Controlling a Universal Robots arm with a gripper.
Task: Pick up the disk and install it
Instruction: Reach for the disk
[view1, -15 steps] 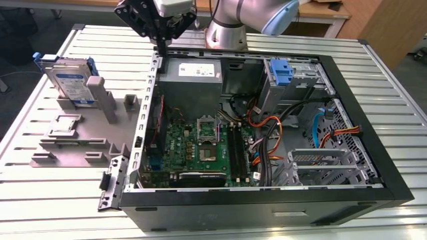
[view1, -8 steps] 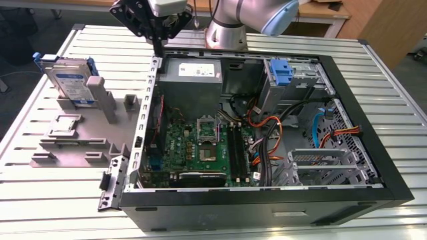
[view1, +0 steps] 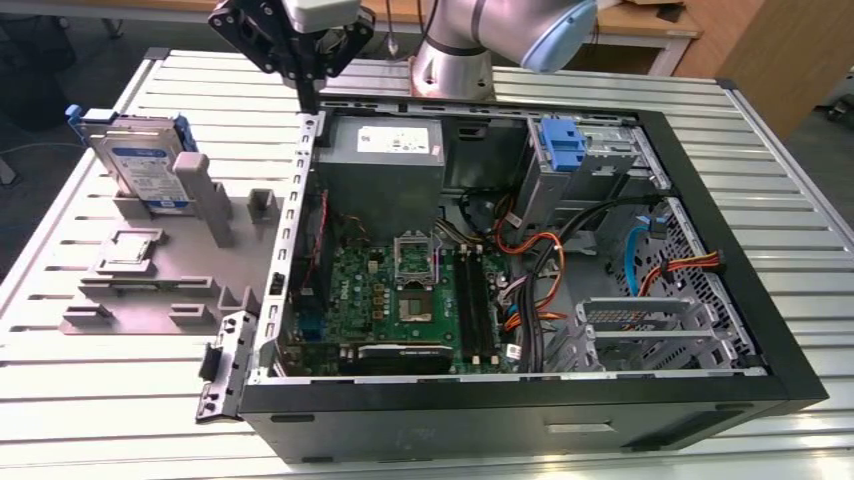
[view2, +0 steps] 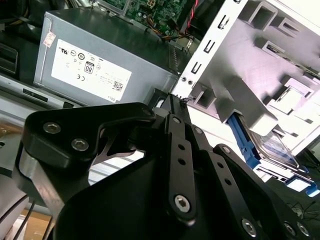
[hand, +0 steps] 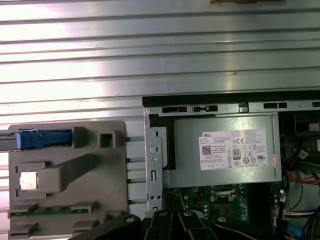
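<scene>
The disk stands on edge in a slot of the grey fixture, on the exterior view's left; it is silver with a white-and-blue label and blue rails. In the second wrist view the disk shows past the case wall, and in the first wrist view the disk is seen edge-on. My gripper hangs over the far left corner of the open computer case, to the right of the disk and apart from it. The gripper has its fingers together and holds nothing.
A grey power supply with a white sticker sits in the case's far corner, just under the gripper. A blue latch piece stands further right. A metal drive cage, cables and the motherboard take up the case. The slatted table surrounds it.
</scene>
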